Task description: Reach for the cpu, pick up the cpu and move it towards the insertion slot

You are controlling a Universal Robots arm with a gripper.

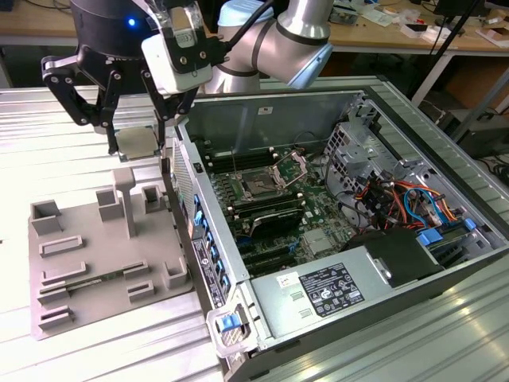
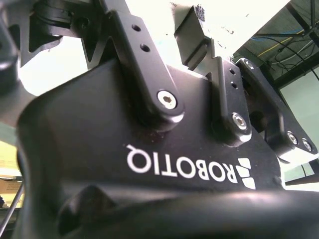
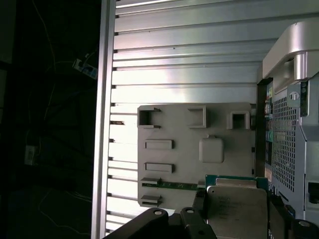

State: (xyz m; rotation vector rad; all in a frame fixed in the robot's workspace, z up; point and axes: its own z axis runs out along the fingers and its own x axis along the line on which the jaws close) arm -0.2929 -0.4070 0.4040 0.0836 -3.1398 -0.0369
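Note:
The cpu (image 1: pixel 135 142), a thin square chip with a silvery top, hangs in the air above the far end of the grey tray (image 1: pixel 103 263). My gripper (image 1: pixel 137 148) is shut on it, one black finger on each side. In the first wrist view the cpu (image 3: pixel 237 209) shows a green rim and sits between the fingers (image 3: pixel 199 211), over the tray (image 3: pixel 174 129). The insertion slot (image 1: pixel 258 189), a dark square socket with its metal frame swung up, lies on the green board inside the open computer case, to the exterior view's right of the gripper.
The open computer case (image 1: pixel 318 278) lies on a ribbed metal table (image 1: pixel 48 119); its side wall (image 1: pixel 187 199) stands between the tray and the board. Long black memory slots, cables and a power supply (image 1: pixel 334 290) fill the case. The tray has several raised frames and a tall post (image 1: pixel 126 199).

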